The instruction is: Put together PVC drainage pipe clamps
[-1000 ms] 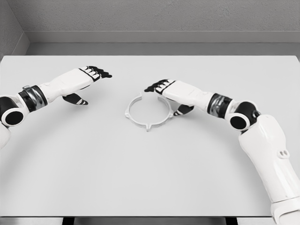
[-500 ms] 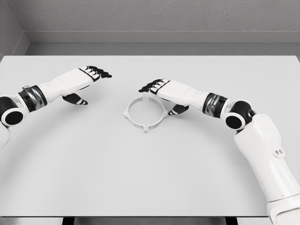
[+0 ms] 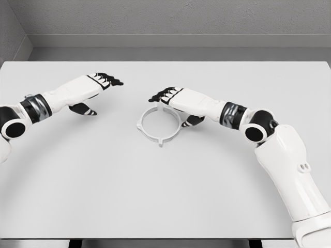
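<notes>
A white ring-shaped pipe clamp [image 3: 159, 125] lies flat near the middle of the counter [image 3: 165, 196], with small tabs sticking out around its rim. It is made of two clamp halves brought together; no pipe shows.

The right hand [image 3: 173, 98] hovers palm-down over the far right edge of the clamp, its dark fingers [image 3: 158, 96] stretched forward and relaxed, its thumb [image 3: 192, 122] hanging low beside the ring's right side. It holds nothing. That low, flat pose probably suits closing on the rim from above, fingers on the far edge and thumb on the near right. Whether any finger touches the ring cannot be told.

The left hand [image 3: 93, 85] hangs well apart to the left, fingers extended and holding nothing, likely waiting clear of the work.

The grasp looks not yet made, but the two halves have been pushed together, so the assembly seems nearly done.
</notes>
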Motion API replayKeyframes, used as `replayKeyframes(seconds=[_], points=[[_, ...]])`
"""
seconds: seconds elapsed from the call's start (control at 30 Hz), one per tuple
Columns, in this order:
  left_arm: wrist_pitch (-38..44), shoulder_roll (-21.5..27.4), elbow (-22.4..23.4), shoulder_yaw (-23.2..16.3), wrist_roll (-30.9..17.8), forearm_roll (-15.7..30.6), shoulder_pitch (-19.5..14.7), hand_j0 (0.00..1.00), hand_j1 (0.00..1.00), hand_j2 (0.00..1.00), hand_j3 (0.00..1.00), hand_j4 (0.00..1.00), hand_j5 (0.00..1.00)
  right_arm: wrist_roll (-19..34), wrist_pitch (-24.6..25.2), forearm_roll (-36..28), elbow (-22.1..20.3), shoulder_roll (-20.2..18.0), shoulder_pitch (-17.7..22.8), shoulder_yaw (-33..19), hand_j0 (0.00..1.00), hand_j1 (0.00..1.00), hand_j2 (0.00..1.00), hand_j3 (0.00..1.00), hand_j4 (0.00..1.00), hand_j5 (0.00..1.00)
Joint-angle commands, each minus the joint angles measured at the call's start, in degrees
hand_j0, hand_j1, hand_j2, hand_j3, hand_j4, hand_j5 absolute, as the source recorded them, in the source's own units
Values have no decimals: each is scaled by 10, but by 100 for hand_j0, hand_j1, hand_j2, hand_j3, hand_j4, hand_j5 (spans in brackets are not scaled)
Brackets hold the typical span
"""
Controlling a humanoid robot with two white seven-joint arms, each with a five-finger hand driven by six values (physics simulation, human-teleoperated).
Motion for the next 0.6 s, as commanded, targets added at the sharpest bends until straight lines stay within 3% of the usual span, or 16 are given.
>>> replayKeyframes(seconds=[0.0, 0.23, 0.4, 0.57], points=[[1, 0, 0, 1, 0, 4, 0, 100, 100, 100, 100, 100, 100, 0, 1, -4, 1, 3, -1, 0, 100, 100, 100, 100, 100, 100], [1, 10, 18, 25, 0, 9, 0, 100, 100, 100, 100, 100, 100, 0, 1, -4, -1, 0, 1, -2, 100, 100, 100, 100, 100, 100], [1, 43, 23, 48, 0, 9, 3, 100, 100, 100, 100, 100, 100, 0, 1, -5, -1, -7, 5, -5, 100, 100, 100, 100, 100, 100], [1, 43, 29, 49, 0, 9, -1, 100, 100, 100, 100, 100, 100, -1, 1, -5, 0, -18, 8, -6, 100, 100, 100, 100, 100, 100]])
